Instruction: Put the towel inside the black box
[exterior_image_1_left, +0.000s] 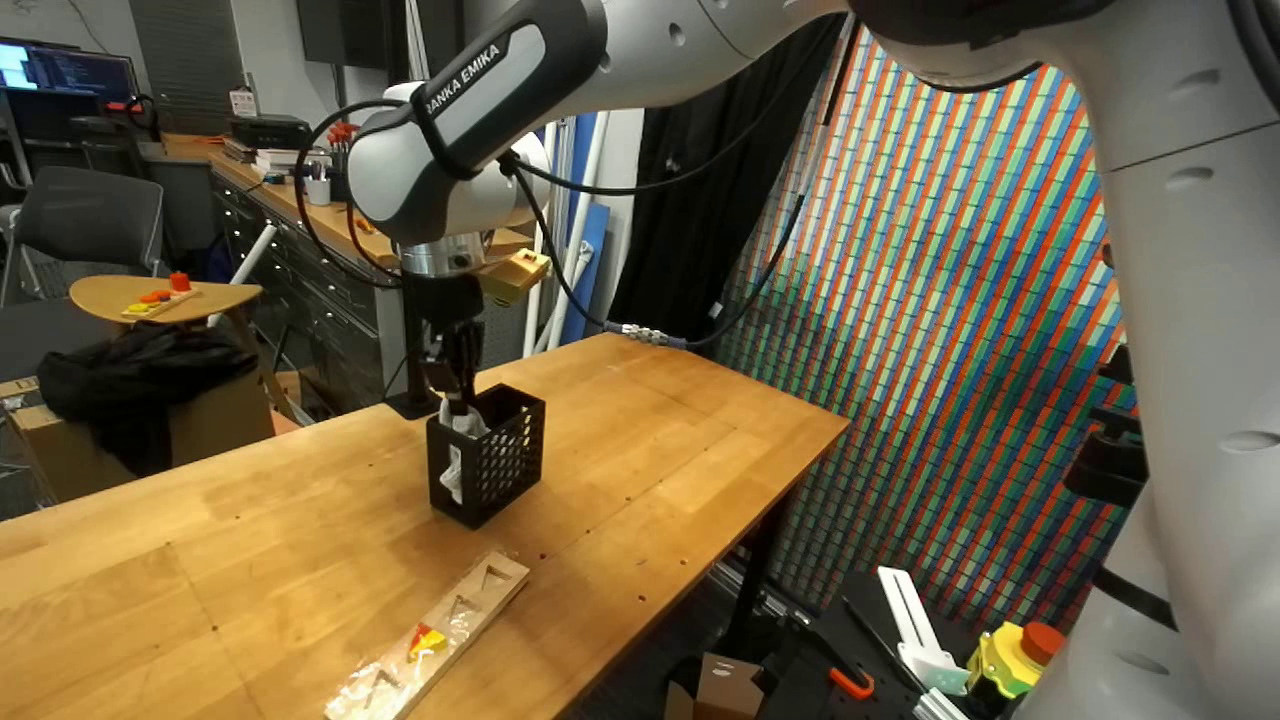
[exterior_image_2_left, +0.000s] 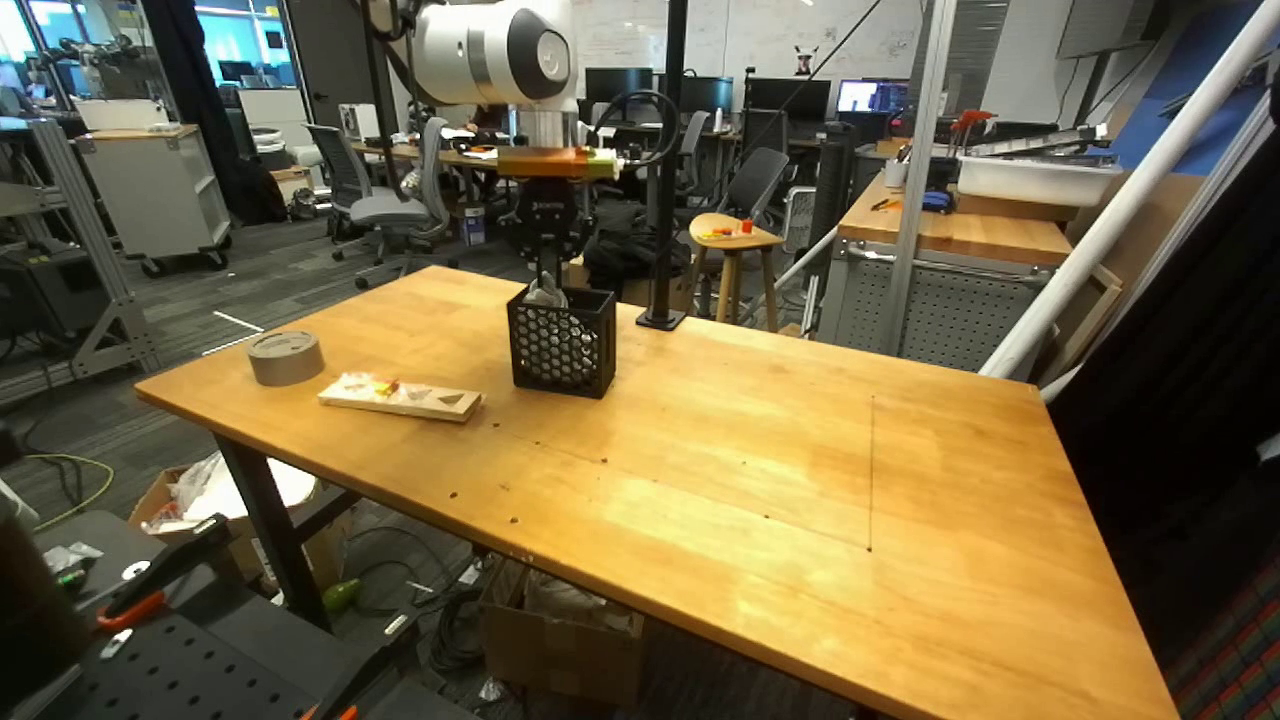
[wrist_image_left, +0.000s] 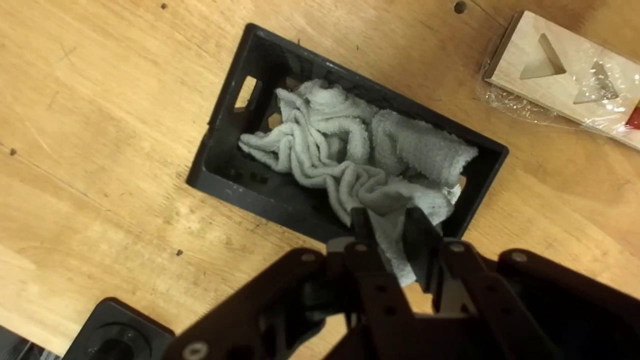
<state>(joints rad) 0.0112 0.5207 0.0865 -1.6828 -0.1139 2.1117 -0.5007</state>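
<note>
The black box (exterior_image_1_left: 512, 455) stands upright on the wooden table and also shows in an exterior view (exterior_image_2_left: 563, 350). In the wrist view the box (wrist_image_left: 242, 197) is seen from above with a crumpled grey towel (wrist_image_left: 305, 155) inside. Towel also shows through the box's side opening. My gripper (wrist_image_left: 387, 217) points down at one end of the box. Its fingers are close together with a strip of towel between them. In both exterior views the pinched part of the towel (exterior_image_2_left: 545, 294) peaks at the rim between the fingertips (exterior_image_1_left: 459, 403). The box corner below the gripper is hidden.
A wooden shape board (exterior_image_1_left: 455, 625) in clear plastic lies near the box, also in the wrist view (wrist_image_left: 510, 62). A roll of tape (exterior_image_2_left: 286, 360) stands near the table's end. A black post (exterior_image_2_left: 668, 200) with its base (wrist_image_left: 117, 327) stands close beside the box.
</note>
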